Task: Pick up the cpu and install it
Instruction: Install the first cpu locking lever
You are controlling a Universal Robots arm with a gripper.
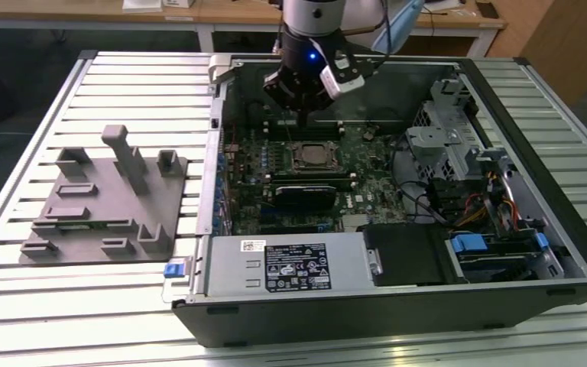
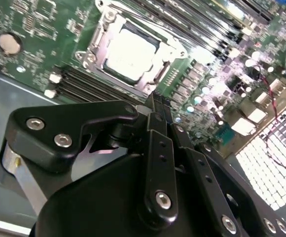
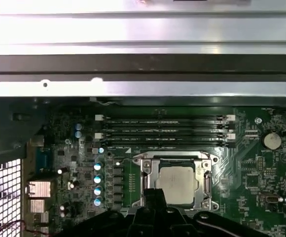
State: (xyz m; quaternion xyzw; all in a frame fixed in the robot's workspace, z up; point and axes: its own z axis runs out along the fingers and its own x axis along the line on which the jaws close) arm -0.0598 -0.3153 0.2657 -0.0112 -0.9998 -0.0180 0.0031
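One robot arm hangs over an open computer case [image 1: 375,325], its gripper [image 1: 307,122] poised above the green motherboard [image 1: 370,164]. In both wrist views the black fingers [image 2: 159,143] are drawn tight together with nothing between them, tips pointing down at the board.

Just beyond those fingertips lies the cpu [image 1: 314,155], its silvery-white top facing up. It sits flat inside the metal socket frame [image 2: 96,47], already in place on the board rather than in the gripper's hold. The second wrist view shows the cpu [image 2: 130,54] close ahead of the gripper [image 2: 155,96]. The first wrist view sets the cpu [image 3: 177,183] right beside the gripper [image 3: 155,193]; whether the tips touch the frame cannot be told.

Past the cpu from the gripper run long dark memory slots [image 3: 162,131]. Well apart from the gripper, outside the case to the exterior view's left, a grey fixture plate [image 1: 110,206] with raised blocks rests on the slatted table [image 1: 28,306]. A labelled power supply [image 1: 288,264] lies at the case's near edge, far from the gripper.
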